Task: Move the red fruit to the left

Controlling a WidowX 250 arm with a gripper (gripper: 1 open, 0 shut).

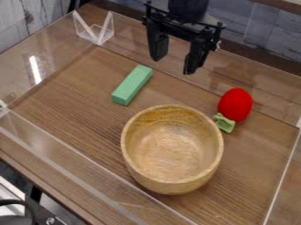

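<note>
Approach step: gripper (pixel 175 54) spread wide, empty, hovers at twelve o'clock; next descend onto red fruit (pixel 237 103) at three.

The arm (pixel 186 7) was cut off by the top edge of the frame, so only the gripper (pixel 174 54) and a short stretch above it showed. The wooden bowl (pixel 173 148) hid the tabletop behind its far rim. At lower left a dark object (pixel 14 211) (perhaps cabling) was cropped by the corner and too blurred to identify. The clear wall (pixel 282 189) at right ran out of frame.
</note>
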